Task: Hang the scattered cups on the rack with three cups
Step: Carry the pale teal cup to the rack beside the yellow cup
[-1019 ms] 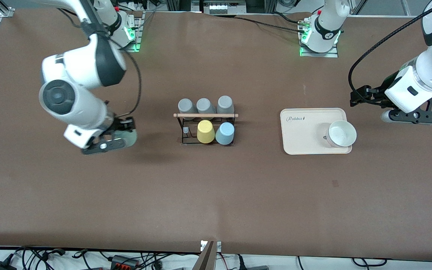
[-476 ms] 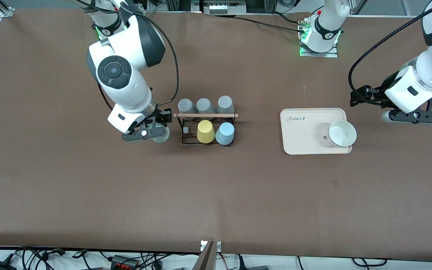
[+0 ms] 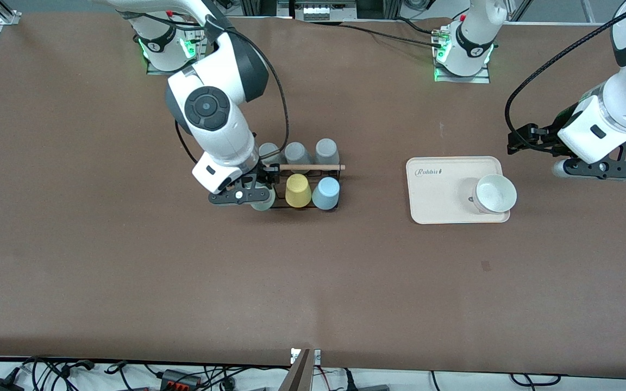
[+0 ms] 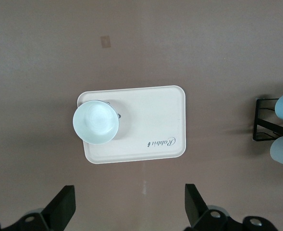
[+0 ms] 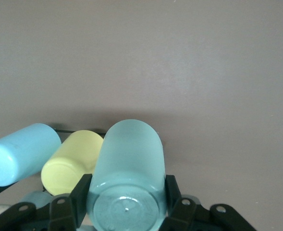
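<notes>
My right gripper (image 3: 252, 196) is shut on the pale mint green cup (image 5: 127, 178) and holds it mouth down over the rack's (image 3: 324, 174) end toward the right arm, beside the yellow cup (image 3: 298, 190). In the front view only the mint cup's rim (image 3: 262, 205) shows under the gripper. The light blue cup (image 3: 326, 193) hangs on the rack beside the yellow one; both show in the right wrist view, blue cup (image 5: 21, 154) and yellow cup (image 5: 69, 161). Three grey cups (image 3: 298, 152) sit on the rack's row nearer the bases. My left gripper (image 3: 595, 169) is open and empty, waiting beside the tray.
A cream tray (image 3: 438, 190) lies toward the left arm's end of the table, holding a wide white bowl-like cup (image 3: 494, 193). They also show in the left wrist view, tray (image 4: 151, 120) and cup (image 4: 96, 122). The rack's edge (image 4: 264, 120) shows there too.
My right arm has carried the mint cup across the table from the right arm's end to the rack. The left arm has not moved.
</notes>
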`<state>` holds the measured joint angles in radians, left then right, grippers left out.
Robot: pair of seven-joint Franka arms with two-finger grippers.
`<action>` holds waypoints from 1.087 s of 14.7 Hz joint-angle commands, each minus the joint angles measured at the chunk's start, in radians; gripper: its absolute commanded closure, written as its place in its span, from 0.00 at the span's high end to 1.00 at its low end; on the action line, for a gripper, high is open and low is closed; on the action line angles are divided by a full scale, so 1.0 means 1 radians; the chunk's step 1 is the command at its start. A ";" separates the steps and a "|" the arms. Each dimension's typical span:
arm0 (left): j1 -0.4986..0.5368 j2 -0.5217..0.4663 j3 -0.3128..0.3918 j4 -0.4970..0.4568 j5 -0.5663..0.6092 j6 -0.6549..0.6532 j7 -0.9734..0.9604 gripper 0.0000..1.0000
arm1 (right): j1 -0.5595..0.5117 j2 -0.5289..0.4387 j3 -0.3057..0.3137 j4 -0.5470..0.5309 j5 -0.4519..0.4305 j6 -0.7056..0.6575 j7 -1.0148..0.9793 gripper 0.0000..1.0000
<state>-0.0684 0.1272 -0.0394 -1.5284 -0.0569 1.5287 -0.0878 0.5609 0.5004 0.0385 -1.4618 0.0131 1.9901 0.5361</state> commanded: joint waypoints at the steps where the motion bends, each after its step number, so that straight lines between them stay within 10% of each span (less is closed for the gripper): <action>1: 0.006 -0.021 0.001 -0.013 -0.017 -0.007 0.007 1.00 | 0.020 0.026 -0.008 0.044 0.021 -0.025 0.051 0.12; 16: 0.012 -0.021 0.000 -0.015 -0.017 -0.009 0.007 1.00 | 0.020 0.104 -0.011 0.046 0.071 -0.067 0.082 0.13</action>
<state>-0.0640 0.1272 -0.0394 -1.5284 -0.0569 1.5270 -0.0878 0.5740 0.5773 0.0357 -1.4500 0.0754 1.9463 0.5895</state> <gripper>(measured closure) 0.000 0.344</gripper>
